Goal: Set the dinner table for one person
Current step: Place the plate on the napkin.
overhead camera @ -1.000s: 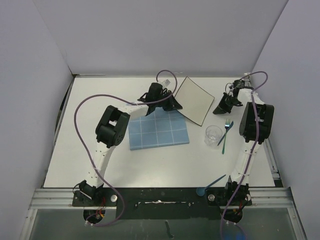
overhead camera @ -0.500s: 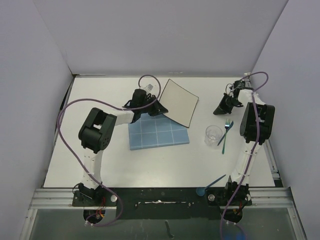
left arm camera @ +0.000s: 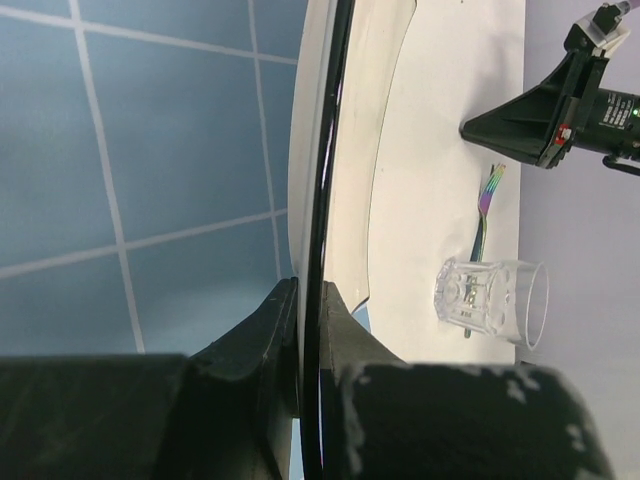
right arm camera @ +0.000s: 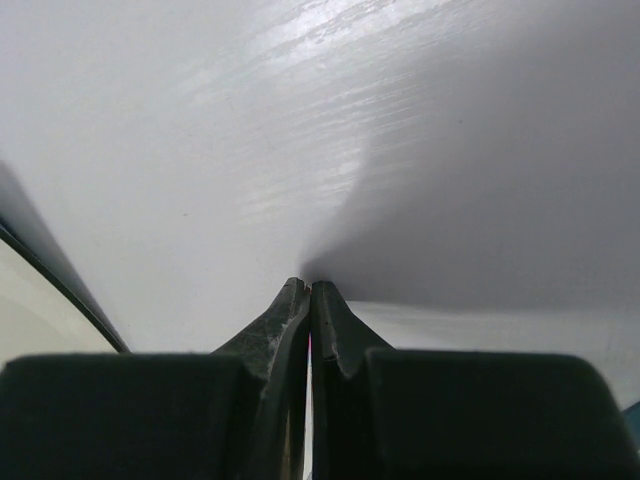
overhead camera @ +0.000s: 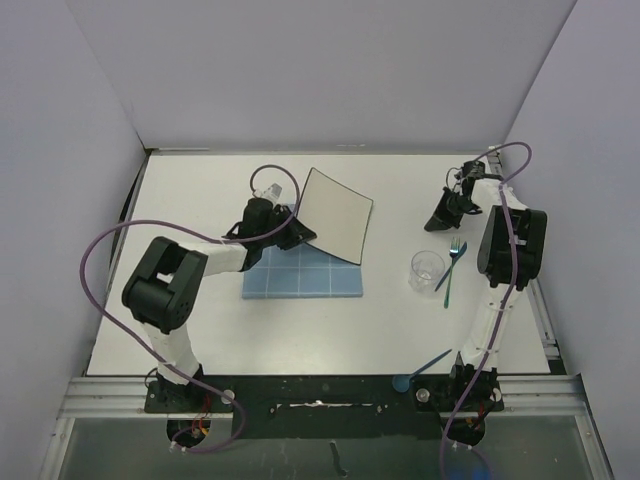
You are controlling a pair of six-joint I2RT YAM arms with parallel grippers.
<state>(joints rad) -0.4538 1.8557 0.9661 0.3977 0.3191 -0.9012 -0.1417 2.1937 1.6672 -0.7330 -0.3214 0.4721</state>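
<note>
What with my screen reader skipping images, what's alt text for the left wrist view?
The left gripper pinches a square white dark-rimmed plate edge-on over a blue grid-patterned placemat; beyond are a clear cup and iridescent fork.

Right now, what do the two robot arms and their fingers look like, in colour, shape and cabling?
The left arm and right arm have white links with bulky black joint housings; a purple cable loops along each. The fingers are matte black, tapering wedges.
</note>
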